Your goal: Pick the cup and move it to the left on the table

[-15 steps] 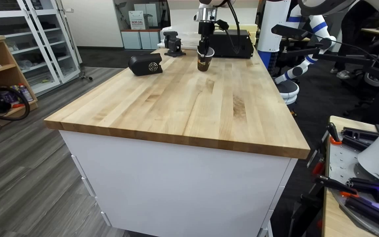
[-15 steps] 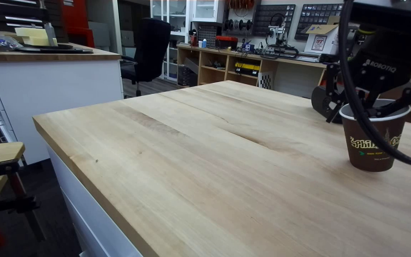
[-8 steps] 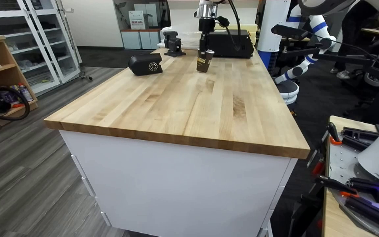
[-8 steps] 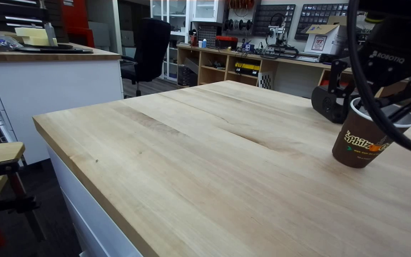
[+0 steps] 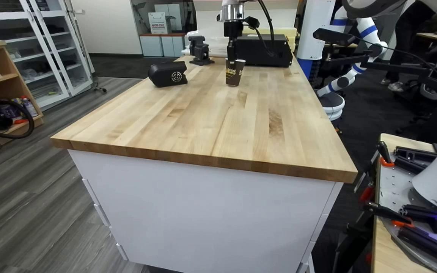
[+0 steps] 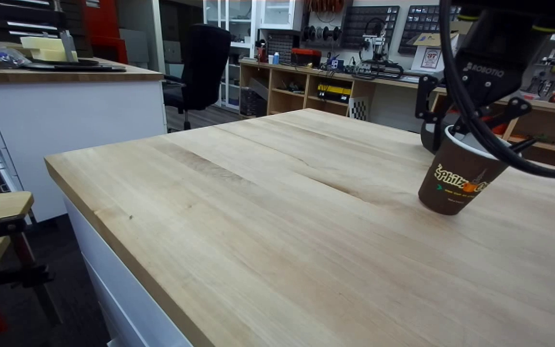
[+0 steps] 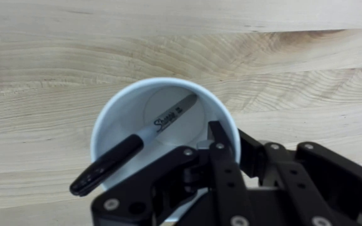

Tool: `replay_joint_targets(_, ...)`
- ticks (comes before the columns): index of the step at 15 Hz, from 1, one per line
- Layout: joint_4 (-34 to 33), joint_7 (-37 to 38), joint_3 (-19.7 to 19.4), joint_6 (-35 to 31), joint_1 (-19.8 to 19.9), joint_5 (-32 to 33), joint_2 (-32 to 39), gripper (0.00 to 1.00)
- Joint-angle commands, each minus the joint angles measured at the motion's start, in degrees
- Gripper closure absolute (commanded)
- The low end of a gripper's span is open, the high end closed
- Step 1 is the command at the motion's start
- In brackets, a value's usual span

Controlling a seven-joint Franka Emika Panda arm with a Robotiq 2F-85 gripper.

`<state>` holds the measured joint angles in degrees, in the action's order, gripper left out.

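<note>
The cup (image 6: 451,188) is dark brown with a white rim and yellowish lettering. It tilts in an exterior view, its base low over or on the wooden table (image 6: 258,231); I cannot tell whether it touches. It also shows at the far part of the table in an exterior view (image 5: 235,77). My gripper (image 7: 231,138) is shut on the cup's wall at the rim, one finger inside and one outside. In the wrist view, a marker with a black cap (image 7: 105,163) leans inside the cup and pokes out over the rim. A cable covers part of the cup.
A black case with a round logo (image 5: 167,74) lies on the table beside the cup. A black box-like device (image 5: 264,51) and a black vise-like tool (image 5: 200,51) stand at the far end. A black cable (image 6: 480,123) hangs from the arm.
The cup has gone from upright to tilted. Gripper and cup have moved together, leftward in both exterior views, and a little nearer the camera in one of them. The black case stays put.
</note>
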<state>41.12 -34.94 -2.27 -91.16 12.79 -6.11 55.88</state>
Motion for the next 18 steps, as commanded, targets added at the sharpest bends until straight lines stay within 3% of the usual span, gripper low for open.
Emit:
replay_joint_targets(1,0.3,2.33,-1.34,3.36,-3.25,3.03,-1.53,0.98)
replay_joint_targets(5,0.99,2.92,-1.74,4.54,-6.68,5.94,-2.5,0.98)
replay_joint_targets(12,3.52,1.54,-1.72,-0.4,-12.04,11.45,-7.33,0.98)
replay_joint_targets(18,6.97,0.02,1.23,-4.88,-14.13,9.24,-10.12,0.98)
